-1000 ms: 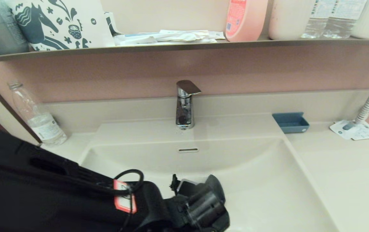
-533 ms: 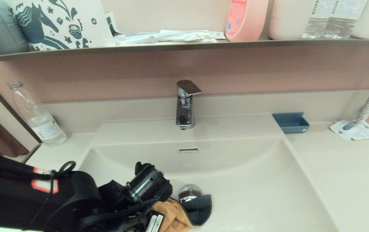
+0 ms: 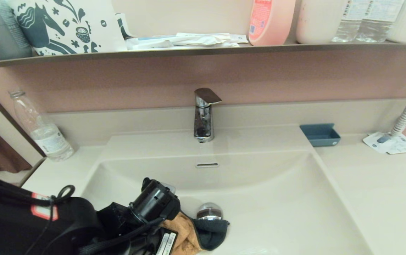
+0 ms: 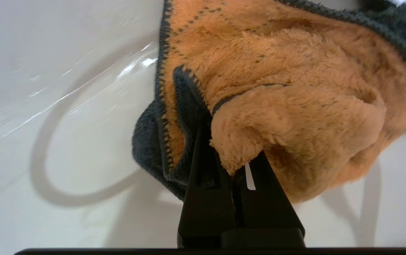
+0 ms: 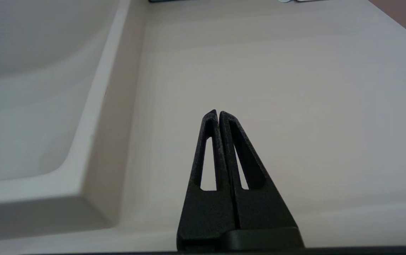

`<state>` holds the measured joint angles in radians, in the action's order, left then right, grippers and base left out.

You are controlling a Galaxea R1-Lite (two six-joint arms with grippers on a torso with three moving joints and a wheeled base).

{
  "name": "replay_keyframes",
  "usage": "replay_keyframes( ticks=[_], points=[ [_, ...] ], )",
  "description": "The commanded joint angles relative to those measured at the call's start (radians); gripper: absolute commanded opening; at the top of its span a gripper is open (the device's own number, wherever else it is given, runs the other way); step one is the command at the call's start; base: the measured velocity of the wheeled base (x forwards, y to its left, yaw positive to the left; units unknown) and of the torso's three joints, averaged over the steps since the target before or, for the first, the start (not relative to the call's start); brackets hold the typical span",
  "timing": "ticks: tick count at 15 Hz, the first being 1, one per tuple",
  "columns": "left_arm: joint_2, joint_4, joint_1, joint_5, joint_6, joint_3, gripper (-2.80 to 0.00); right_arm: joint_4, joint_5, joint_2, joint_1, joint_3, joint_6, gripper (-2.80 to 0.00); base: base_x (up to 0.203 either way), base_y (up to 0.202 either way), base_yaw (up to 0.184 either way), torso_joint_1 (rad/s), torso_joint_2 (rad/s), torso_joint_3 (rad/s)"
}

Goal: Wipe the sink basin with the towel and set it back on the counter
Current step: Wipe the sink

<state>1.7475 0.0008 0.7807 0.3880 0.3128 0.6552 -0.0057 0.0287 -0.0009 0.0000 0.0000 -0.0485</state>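
Cream-white counter (image 3: 383, 191) fills the lower half of the head view, its low backsplash running beneath a dusty-pink wall and a dark shelf (image 3: 203, 51) across the top of the frame. Sunk into the middle of it is the sink basin (image 3: 281, 198), one wide rectangle with a curved back wall, a slim overflow slot (image 3: 206, 165) and a round chrome drain plug (image 3: 209, 211); a single chrome faucet (image 3: 203, 115) stands behind it at centre frame. The black left arm enters from the lower left of the frame and reaches down into the basin. One clear plastic bottle (image 3: 39, 127) stands on the counter at the left, one small blue tray (image 3: 320, 134) sits at the right of the basin's back edge, and one paper tag (image 3: 392, 143) lies at the far right.

The towel (image 3: 188, 235), a single fluffy orange terry cloth with a dark grey-blue edge and underside, lies bunched on the basin floor at lower centre, just beside the drain plug. The left gripper (image 4: 236, 168) pinches a fold of it, fingers pressed together on the cloth.

The right gripper (image 5: 218, 112) hovers above the bare counter beside the basin's rim, its two fingers closed against each other, holding nothing.
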Motion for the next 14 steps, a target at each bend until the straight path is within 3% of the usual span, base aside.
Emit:
replay_keyframes(
  ticks=[1,5,8,14],
  points=[
    [0.075,-0.045,0.029,0.001,0.034,-0.01,-2.8,0.0,0.0,0.001,0.0,0.0,0.001,-2.8,0.0,0.0,0.0,0.0,0.0,0.0],
    [0.157,-0.071,0.17,0.001,0.194,0.093,-2.8,0.0,0.0,0.001,0.0,0.0,0.001,-2.8,0.0,0.0,0.0,0.0,0.0,0.0],
    [0.202,0.015,0.273,0.0,0.276,0.177,-2.8,0.0,0.0,0.001,0.0,0.0,-0.001,-2.8,0.0,0.0,0.0,0.0,0.0,0.0],
    [0.306,0.095,0.298,0.002,0.299,0.381,-2.8,-0.001,0.0,0.001,0.0,0.0,0.0,-2.8,0.0,0.0,0.0,0.0,0.0,0.0]
  ],
)
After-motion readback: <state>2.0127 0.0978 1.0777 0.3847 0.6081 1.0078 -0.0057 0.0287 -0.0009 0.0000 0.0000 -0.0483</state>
